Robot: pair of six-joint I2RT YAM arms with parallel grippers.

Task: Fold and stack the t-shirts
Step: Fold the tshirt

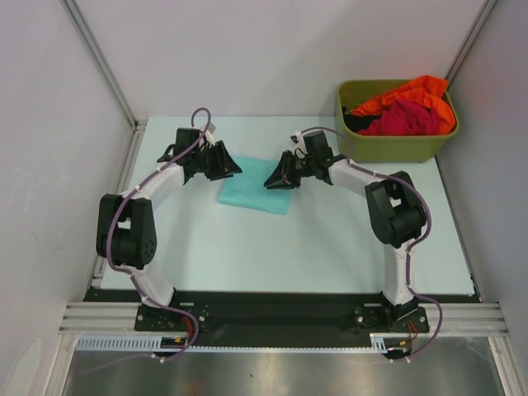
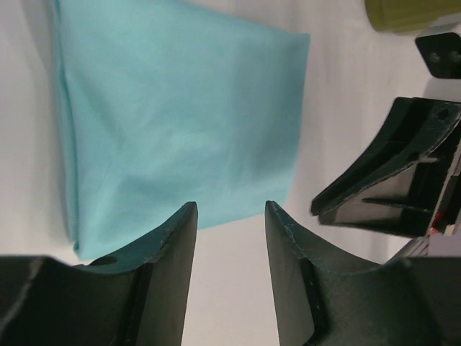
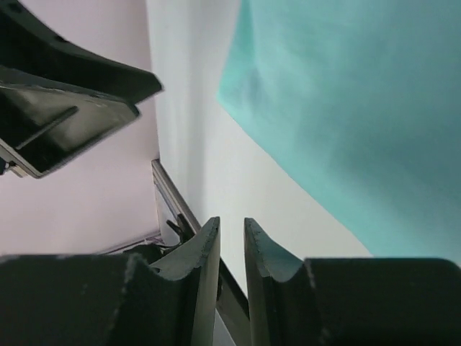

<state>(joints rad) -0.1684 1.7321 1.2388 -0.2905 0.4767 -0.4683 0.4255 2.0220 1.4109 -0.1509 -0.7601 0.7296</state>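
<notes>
A teal t-shirt lies folded into a flat rectangle on the white table, between my two grippers. My left gripper hovers at its left edge, open, with nothing between the fingers. In the left wrist view the left gripper sits over bare table just off the folded teal t-shirt. My right gripper is above the shirt's right edge. In the right wrist view the right gripper shows a narrow empty gap, with the teal t-shirt off to the right. An orange t-shirt and a magenta t-shirt lie crumpled in the bin.
An olive-green plastic bin stands at the back right corner of the table. Grey walls and metal rails enclose the table on the left, back and right. The two gripper tips are close together over the folded shirt.
</notes>
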